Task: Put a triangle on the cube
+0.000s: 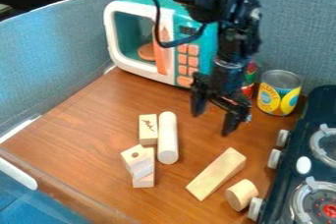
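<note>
My gripper [213,119] hangs above the table near its middle right, open, its two fingers apart with nothing between them. Below it and slightly right, a long pale wooden wedge [216,173], the triangular piece, lies slanted on the table. Left of the gripper and lower lies a small wooden block [148,128] with a dark mark. Just below that block are a wooden piece with a round hole [135,154] and another light block [144,179], close together or overlapping. Which of these blocks is the cube, I cannot tell.
A wooden rod [168,138] lies beside the marked block, and a short cylinder [241,194] near the stove [269,207]. Behind stand a toy microwave [145,69] and a yellow-labelled can [279,93], with a red and green can [249,78] behind the gripper.
</note>
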Controlling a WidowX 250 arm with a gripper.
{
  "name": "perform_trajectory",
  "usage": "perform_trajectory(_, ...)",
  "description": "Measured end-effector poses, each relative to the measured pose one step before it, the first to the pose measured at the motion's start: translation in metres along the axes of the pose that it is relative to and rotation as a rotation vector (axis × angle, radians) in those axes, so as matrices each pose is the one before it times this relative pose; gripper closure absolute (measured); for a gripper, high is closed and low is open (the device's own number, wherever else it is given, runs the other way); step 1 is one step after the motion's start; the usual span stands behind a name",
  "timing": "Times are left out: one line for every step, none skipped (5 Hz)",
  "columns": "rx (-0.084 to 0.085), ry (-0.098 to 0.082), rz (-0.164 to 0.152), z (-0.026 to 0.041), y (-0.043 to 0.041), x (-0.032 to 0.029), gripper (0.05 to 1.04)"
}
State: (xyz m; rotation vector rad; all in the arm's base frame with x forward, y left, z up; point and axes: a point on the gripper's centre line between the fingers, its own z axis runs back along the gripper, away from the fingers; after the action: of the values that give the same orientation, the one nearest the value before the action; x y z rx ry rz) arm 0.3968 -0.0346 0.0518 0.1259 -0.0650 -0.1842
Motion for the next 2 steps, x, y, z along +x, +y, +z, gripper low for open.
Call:
perform_trajectory(-0.0369,-0.0124,0.1144,-0.00010,-0.00321,-0.00592,0.083)
perform_trajectory(-0.0382,-0.0327,-0.0631,0.00381,-0.00354,-0.00646,0.083)
